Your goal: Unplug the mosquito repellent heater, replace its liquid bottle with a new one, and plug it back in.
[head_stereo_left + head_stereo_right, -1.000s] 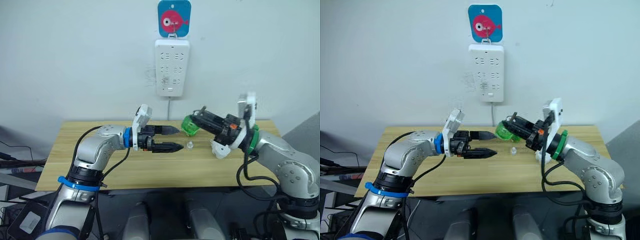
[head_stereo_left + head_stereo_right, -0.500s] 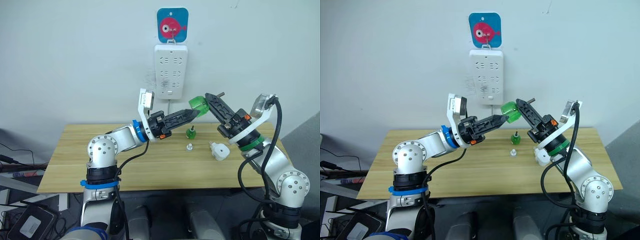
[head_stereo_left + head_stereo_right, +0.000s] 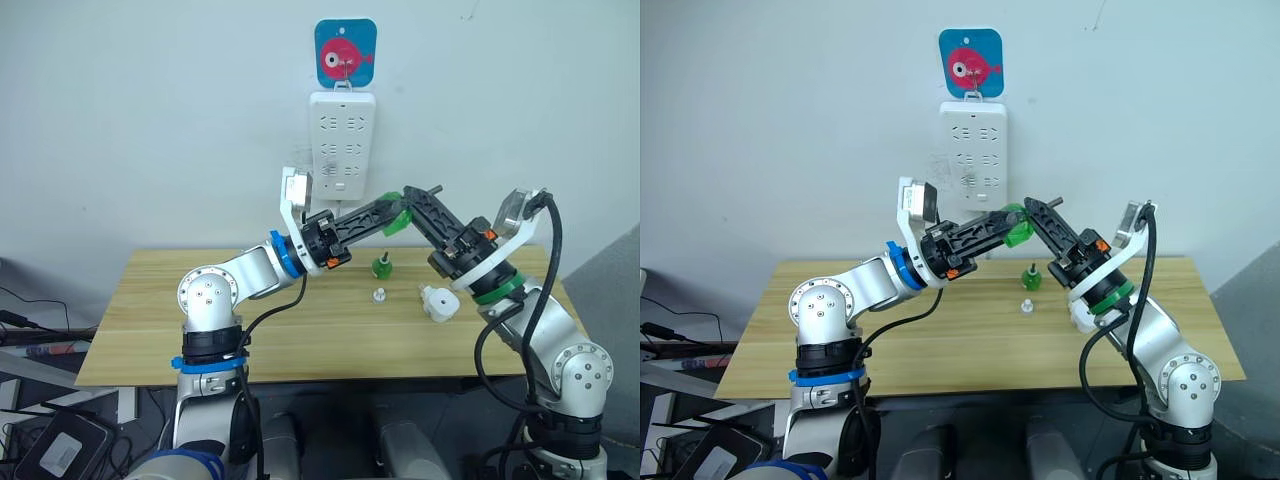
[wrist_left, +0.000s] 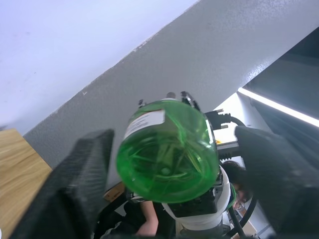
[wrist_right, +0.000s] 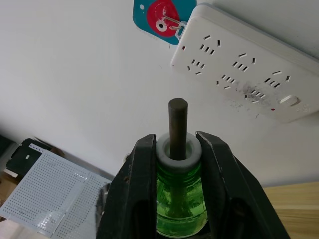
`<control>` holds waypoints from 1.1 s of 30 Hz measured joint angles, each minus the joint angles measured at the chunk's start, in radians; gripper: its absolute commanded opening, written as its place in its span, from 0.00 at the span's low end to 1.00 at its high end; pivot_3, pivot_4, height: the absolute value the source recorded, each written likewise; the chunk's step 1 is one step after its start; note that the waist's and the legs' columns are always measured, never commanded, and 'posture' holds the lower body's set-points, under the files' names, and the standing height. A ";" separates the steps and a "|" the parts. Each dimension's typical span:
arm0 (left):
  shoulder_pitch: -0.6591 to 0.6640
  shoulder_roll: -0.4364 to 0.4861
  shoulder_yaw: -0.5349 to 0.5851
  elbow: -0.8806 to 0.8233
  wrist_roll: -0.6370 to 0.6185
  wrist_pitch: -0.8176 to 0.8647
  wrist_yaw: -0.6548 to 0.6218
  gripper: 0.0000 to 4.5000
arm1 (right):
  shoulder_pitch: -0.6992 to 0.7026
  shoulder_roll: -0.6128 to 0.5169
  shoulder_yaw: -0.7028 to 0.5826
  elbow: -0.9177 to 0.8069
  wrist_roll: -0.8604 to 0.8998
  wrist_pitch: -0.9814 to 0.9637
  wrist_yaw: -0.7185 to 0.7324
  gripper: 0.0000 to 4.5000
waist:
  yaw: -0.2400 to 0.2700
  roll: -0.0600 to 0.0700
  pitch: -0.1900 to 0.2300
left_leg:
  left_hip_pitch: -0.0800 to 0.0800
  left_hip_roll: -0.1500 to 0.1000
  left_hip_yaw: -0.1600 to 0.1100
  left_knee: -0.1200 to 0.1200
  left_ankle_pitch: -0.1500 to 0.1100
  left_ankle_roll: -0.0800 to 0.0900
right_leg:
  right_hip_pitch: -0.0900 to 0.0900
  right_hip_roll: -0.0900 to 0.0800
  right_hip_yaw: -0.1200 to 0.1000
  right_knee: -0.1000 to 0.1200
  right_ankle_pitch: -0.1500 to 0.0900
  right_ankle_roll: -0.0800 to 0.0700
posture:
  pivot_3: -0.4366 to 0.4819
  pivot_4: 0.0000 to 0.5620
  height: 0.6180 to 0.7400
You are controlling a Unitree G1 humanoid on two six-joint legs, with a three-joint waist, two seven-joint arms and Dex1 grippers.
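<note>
Green bottle [image 5: 179, 199] held aloft below power strip [image 3: 343, 140], right gripper [image 5: 175, 149] jaws clenched on white neck collar. Left gripper [image 4: 169, 164] jaws released, straddling bottle base. Heater [image 3: 437, 301] lies on counter [image 3: 150, 330], well below strip. Plastic smooth, light: you grip collar, not wick.

we find both arms raised, left gripper [image 3: 392, 214] spread apart, right gripper [image 5: 172, 149] clamped on the bottle's collar.

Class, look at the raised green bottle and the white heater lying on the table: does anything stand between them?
Nothing visible does. The bottle is held up by the right end effector; the heater lies below on the table, open air between.
</note>
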 measured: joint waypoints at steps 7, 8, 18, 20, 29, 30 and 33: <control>0.002 0.016 -0.006 0.002 -0.022 0.000 -0.007 0.51 | 0.002 -0.024 0.021 -0.012 0.018 -0.022 0.000 0.18 | 0.000 0.000 0.000 | 0.000 0.000 0.000 0.000 0.000 0.000 | 0.000 0.000 0.000 0.000 0.000 0.000 | 0.34 0.25 1.00; 0.004 0.016 -0.007 0.002 -0.024 -0.001 -0.007 0.51 | 0.003 -0.028 0.023 -0.014 0.018 -0.025 0.000 0.18 | 0.000 0.000 0.000 | 0.000 0.000 0.000 0.000 0.000 0.000 | 0.000 0.000 0.000 0.000 0.000 0.000 | 0.34 0.25 1.00; 0.038 0.059 -0.017 -0.001 -0.033 -0.003 -0.011 0.51 | 0.048 -0.181 -0.005 -0.001 0.003 -0.013 0.018 0.79 | 0.002 0.000 0.000 | 0.000 0.000 0.000 0.000 0.000 0.000 | 0.000 0.000 0.001 -0.001 0.000 0.000 | 0.35 0.29 1.00; 0.049 0.107 -0.021 -0.004 -0.015 -0.004 -0.016 0.51 | 0.063 -0.306 -0.038 0.046 -0.069 0.025 0.060 0.97 | 0.003 0.000 0.000 | 0.001 -0.001 0.001 0.000 0.000 0.000 | 0.001 0.000 0.002 -0.001 0.000 0.001 | 0.35 0.30 1.00; 0.140 0.290 -0.147 -0.048 0.254 -0.156 -0.186 0.51 | 0.085 -0.820 0.231 0.143 -0.840 0.150 0.338 1.00 | 0.006 0.001 0.001 | 0.006 0.000 0.005 -0.002 0.000 0.000 | 0.002 0.001 0.005 -0.003 -0.003 0.005 | 0.37 0.40 1.00; 0.156 0.308 -0.163 -0.050 0.290 -0.185 -0.214 0.51 | 0.069 -0.831 0.278 0.150 -0.917 0.173 0.348 1.00 | 0.007 0.001 0.002 | 0.006 0.001 0.006 -0.002 0.000 0.000 | 0.002 0.001 0.006 -0.004 -0.004 0.005 | 0.37 0.41 1.00; 0.190 0.332 -0.210 -0.057 0.373 -0.256 -0.281 0.51 | -0.032 -0.811 0.382 0.181 -1.024 0.316 0.361 1.00 | 0.005 0.001 0.006 | 0.007 0.001 0.009 -0.002 0.000 0.001 | 0.002 0.001 0.009 -0.004 -0.004 0.005 | 0.37 0.44 1.00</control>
